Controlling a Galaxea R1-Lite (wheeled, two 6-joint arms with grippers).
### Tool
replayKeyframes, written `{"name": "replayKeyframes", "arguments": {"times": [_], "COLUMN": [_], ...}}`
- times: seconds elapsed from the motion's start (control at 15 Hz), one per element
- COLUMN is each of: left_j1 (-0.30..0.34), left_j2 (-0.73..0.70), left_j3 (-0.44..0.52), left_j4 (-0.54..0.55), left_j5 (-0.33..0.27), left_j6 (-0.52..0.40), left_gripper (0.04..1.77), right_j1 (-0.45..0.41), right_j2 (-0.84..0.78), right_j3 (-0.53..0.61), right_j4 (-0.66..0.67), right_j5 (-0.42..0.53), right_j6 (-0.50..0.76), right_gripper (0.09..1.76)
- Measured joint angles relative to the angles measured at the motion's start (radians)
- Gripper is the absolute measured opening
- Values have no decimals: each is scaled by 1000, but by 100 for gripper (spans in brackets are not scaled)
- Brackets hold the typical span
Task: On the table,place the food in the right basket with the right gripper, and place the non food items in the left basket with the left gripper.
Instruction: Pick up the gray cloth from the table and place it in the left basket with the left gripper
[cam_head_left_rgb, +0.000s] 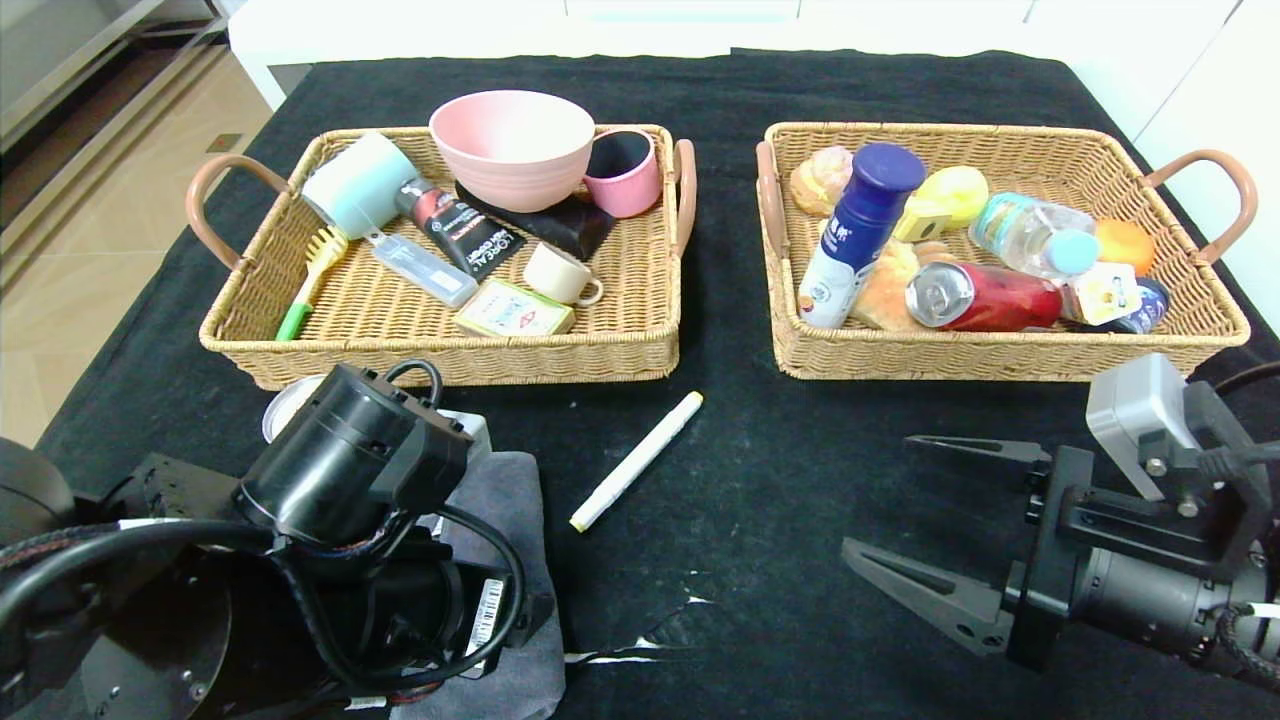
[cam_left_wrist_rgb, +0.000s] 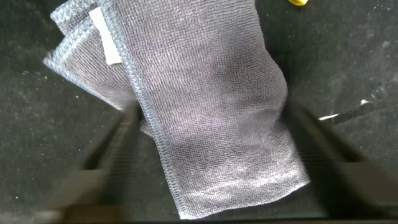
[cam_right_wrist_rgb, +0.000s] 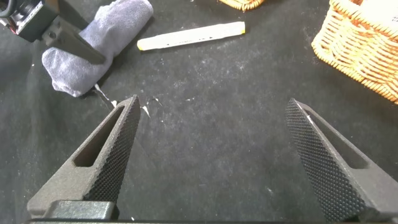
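Note:
On the black table (cam_head_left_rgb: 800, 450) at lower left lies the folded dark grey towel (cam_head_left_rgb: 505, 500), partly under my left arm (cam_head_left_rgb: 350, 460). My left gripper (cam_left_wrist_rgb: 211, 118) straddles the towel (cam_left_wrist_rgb: 205, 93), one blurred finger close to each side, jaws open. A white marker (cam_head_left_rgb: 637, 461) with a yellow tip lies between the arms, in front of the gap between the baskets. My right gripper (cam_head_left_rgb: 880, 495) hovers open and empty at lower right, over bare cloth (cam_right_wrist_rgb: 212, 102). The right basket (cam_head_left_rgb: 1000, 355) holds a red can (cam_head_left_rgb: 985, 297), a water bottle (cam_head_left_rgb: 1030, 237) and a bun (cam_head_left_rgb: 820, 178).
The left basket (cam_head_left_rgb: 440, 360) holds a pink bowl (cam_head_left_rgb: 512, 145), cups, a brush and a tube. A blue-white bottle (cam_head_left_rgb: 860, 235) leans in the right basket. A white tear (cam_head_left_rgb: 640, 645) marks the cloth near the front edge. A round pale object (cam_head_left_rgb: 285, 405) peeks from behind my left arm.

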Motion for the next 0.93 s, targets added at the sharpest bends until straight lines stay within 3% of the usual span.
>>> {"name": "replayKeyframes", "arguments": {"times": [0.4,0.47,0.93], "left_j1": [-1,-2,-1], "left_j2": [7,8,9], "left_j3": [8,10,16], "left_j4": [1,-1,-1], "left_j5": [0,0,0], "left_j6": [7,8,11], "left_gripper": [62,10,12], "right_j1": [-2,-2,-2], "right_j2": [9,10,13], "right_j3": [1,2,2], "right_j4": [0,0,0], "right_j5": [1,2,2], "right_j6": [0,-1,0], "right_gripper": [170,170,171]}}
